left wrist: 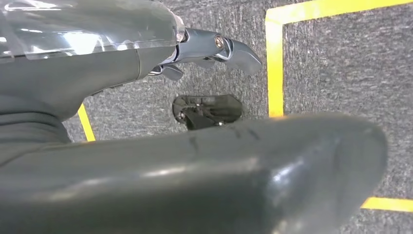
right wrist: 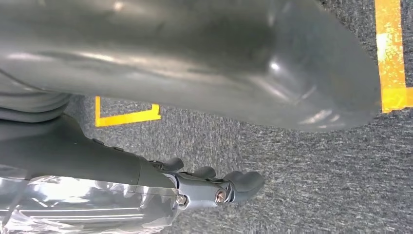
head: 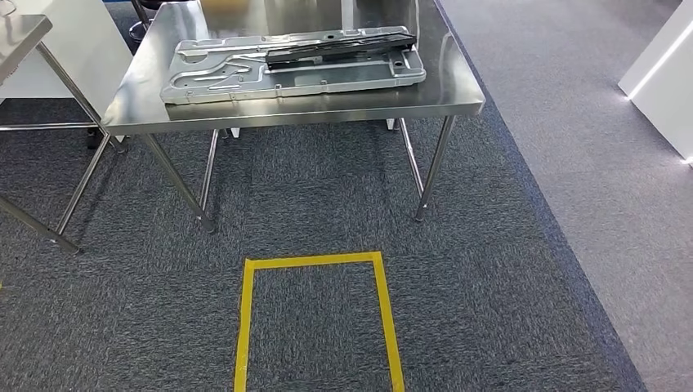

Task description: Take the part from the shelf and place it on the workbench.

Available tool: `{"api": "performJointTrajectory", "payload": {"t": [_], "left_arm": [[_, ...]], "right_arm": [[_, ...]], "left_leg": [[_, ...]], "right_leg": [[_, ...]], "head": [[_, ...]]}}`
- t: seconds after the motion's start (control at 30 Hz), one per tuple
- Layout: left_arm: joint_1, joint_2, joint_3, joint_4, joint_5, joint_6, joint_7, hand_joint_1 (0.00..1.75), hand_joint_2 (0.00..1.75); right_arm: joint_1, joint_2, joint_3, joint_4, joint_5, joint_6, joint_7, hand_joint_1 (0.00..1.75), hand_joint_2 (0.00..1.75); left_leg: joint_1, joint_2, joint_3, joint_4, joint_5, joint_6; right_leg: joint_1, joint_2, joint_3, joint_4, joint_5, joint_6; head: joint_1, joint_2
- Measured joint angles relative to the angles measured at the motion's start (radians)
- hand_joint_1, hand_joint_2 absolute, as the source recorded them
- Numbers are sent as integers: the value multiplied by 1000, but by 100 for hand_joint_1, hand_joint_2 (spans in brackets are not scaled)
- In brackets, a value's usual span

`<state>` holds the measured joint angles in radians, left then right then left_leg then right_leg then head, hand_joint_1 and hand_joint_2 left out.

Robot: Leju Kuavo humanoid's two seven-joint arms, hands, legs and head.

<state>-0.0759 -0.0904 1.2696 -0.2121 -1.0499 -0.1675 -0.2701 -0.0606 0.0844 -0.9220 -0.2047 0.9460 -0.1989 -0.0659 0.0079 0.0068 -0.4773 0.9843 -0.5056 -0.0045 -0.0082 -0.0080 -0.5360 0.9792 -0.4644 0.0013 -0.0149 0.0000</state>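
Note:
A large silver stamped metal part (head: 245,73) lies flat on the steel workbench (head: 286,110) ahead of me. A long black part (head: 339,47) rests on top of it towards the right. Both arms hang at my sides, well away from the bench. In the left wrist view my left hand (left wrist: 170,161) hangs over the carpet, its thick thumb and dark fingers (left wrist: 219,48) apart with nothing between them. In the right wrist view my right hand (right wrist: 195,58) hangs the same way, its fingers (right wrist: 219,190) held away from the thumb and empty.
A yellow taped rectangle (head: 315,261) marks the grey carpet between me and the workbench. A second steel table (head: 20,37) stands at the far left. A white cabinet (head: 662,73) stands at the right. The workbench's legs (head: 433,167) reach down to the carpet.

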Motion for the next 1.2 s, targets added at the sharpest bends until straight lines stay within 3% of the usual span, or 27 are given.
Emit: {"api": "performJointTrajectory", "payload": {"t": [0.1,0.13,0.17,0.23,0.27,0.3,0.33,0.37,0.43,0.47,0.53,0.67,0.93,1.07,1.13,1.17,1.2], "left_arm": [[1,0,0,0,0,9,14,0,0],[0,-1,0,0,1,11,19,0,0],[0,-2,0,0,1,11,21,0,0],[0,-2,1,0,1,11,24,0,0],[0,-2,1,0,0,10,25,0,0],[1,-2,1,0,-1,9,26,0,0],[1,-2,1,0,-2,8,27,0,0],[1,-3,1,0,-4,6,27,0,0],[1,-5,1,0,-7,1,28,0,0],[0,-6,1,0,-8,-1,28,0,0],[-1,-8,1,0,-7,-3,30,0,0],[-2,-8,4,0,-1,-2,39,0,0],[-2,-8,16,0,3,-2,45,0,0],[-2,-8,19,0,13,1,48,0,175],[-2,-8,22,0,18,1,46,0,175],[-1,-8,23,0,19,2,45,0,175],[-1,-8,23,0,19,2,45,0,175]], "right_arm": [[-1,1,0,0,-11,23,-13,0,0],[-1,1,-1,0,-19,39,-19,0,0],[-1,1,-4,0,-29,58,-23,0,0],[-1,1,-11,0,-46,90,-22,0,0],[0,2,-16,1,-52,103,-19,0,44],[1,2,-20,1,-56,111,-13,0,87],[2,3,-24,1,-59,116,-8,0,131],[2,3,-28,1,-62,117,-3,0,175],[2,1,-33,1,-64,112,4,0,175],[2,0,-35,1,-65,109,5,0,175],[2,-1,-42,1,-66,104,4,0,175],[4,-2,-51,1,-67,91,11,0,175],[1,-3,-57,1,-64,91,26,0,175],[1,-3,-57,1,-64,92,25,0,0],[1,-3,-58,1,-64,95,17,0,0],[1,-3,-58,1,-64,97,13,0,44],[1,-3,-58,1,-64,98,11,0,58]], "left_leg": [[-1,0,-7,-13,3,20],[1,1,-10,-16,8,28],[3,2,-13,-19,14,36],[1,4,-24,-20,23,45],[-1,4,-30,-19,26,47],[-3,4,-35,-18,28,48],[-5,4,-38,-16,30,48],[-6,4,-39,-14,30,47],[-8,4,-39,-10,30,45],[-10,4,-41,-6,30,41],[-14,4,-47,0,29,33],[-14,4,-50,0,32,35],[-12,4,-51,-6,40,21],[-12,4,-52,-6,40,20],[-12,4,-52,-6,40,20],[-12,4,-53,-6,40,20],[-12,4,-53,-6,40,20]], "right_leg": [[1,1,-5,4,6,19],[0,2,-12,17,-5,23],[0,4,-28,50,-30,27],[-3,6,-83,173,-104,31],[-4,6,-112,241,-134,33],[-5,6,-129,284,-147,34],[-6,6,-127,289,-140,34],[-6,6,-104,253,-114,32],[-3,6,-26,110,-51,22],[-1,6,4,52,-32,17],[3,6,23,1,-24,11],[5,7,19,-3,-19,10],[7,6,14,1,-17,2],[7,6,13,2,-17,2],[6,6,13,2,-17,2],[6,6,13,2,-17,2],[5,6,13,2,-17,2]], "head": [[0,0],[0,0],[0,0],[0,0],[0,0],[0,0],[0,0],[0,0],[0,0],[0,0],[0,0],[0,0],[0,0],[0,0],[0,0],[0,0],[0,0]]}}
